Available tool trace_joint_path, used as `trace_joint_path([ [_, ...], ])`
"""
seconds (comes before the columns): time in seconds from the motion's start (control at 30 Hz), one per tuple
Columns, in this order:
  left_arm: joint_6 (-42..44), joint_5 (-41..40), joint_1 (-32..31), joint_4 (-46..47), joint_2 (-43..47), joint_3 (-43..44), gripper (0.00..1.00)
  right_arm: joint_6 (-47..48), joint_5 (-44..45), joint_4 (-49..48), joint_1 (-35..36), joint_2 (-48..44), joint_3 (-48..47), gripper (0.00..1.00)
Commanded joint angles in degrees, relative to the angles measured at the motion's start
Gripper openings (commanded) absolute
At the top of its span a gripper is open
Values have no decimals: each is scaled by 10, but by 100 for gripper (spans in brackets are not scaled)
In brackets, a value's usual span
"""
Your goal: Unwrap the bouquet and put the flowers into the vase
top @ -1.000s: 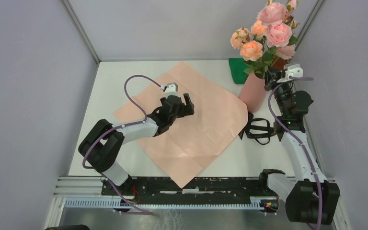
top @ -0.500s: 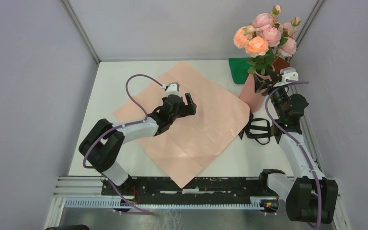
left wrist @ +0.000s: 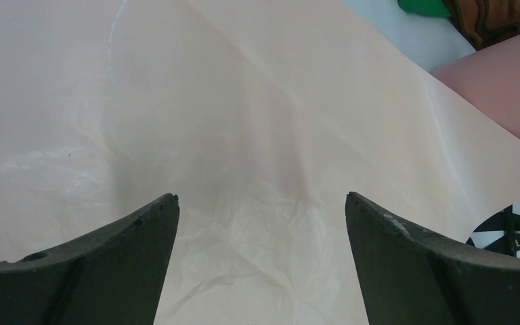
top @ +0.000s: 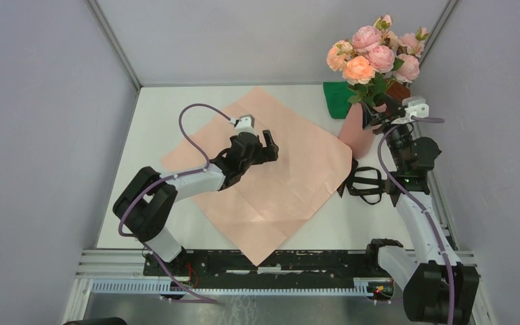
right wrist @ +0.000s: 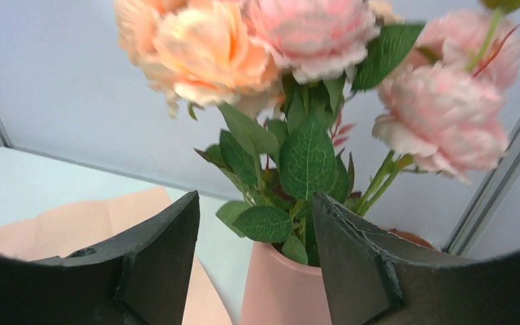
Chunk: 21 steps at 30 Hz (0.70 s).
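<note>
Flowers (top: 376, 57) are sitting lower than before, inside the vase (top: 356, 133) at far right. Right gripper (right wrist: 256, 200) is gaping beside them, released; left gripper (top: 258, 138) is idling open. Placement is ending, and backing off without tipping it is looking like the next need.

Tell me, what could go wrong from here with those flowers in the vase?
1. The right gripper is open, its jaws right among the leaves of the flowers above the rim of the vase. Backing away could snag a leaf and tip the tall vase.
2. The black ribbon lies beside the vase's base, close to that arm, and might catch.
</note>
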State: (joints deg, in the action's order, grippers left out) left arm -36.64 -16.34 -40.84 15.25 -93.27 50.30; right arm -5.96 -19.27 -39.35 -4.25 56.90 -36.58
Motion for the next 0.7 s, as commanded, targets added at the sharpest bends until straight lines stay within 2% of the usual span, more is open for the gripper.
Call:
trace_joint_path([
  [0.0, -3, 0, 3, 2, -11, 29, 97, -9, -1, -17, 0, -43, -23, 70],
  [0.03, 0, 2, 3, 0, -12, 33, 97, -8, -2, -12, -1, -47, -30, 72],
  [0.1, 4, 6, 3, -6, -15, 41, 97, -8, -3, 4, -1, -53, -48, 84],
  [0.13, 2, 8, 4, -5, -15, 41, 97, -9, -8, 14, -1, -60, -56, 97],
  [0.33, -12, 16, 4, -4, 8, 39, 96, -46, -47, 28, 0, -108, -63, 98],
  [0.5, -16, 8, 4, -15, 38, 28, 97, -105, -98, -11, 6, -105, -31, 98],
  [0.67, -15, -10, 4, -21, 73, 11, 96, -109, -102, -14, 29, -90, -16, 98],
])
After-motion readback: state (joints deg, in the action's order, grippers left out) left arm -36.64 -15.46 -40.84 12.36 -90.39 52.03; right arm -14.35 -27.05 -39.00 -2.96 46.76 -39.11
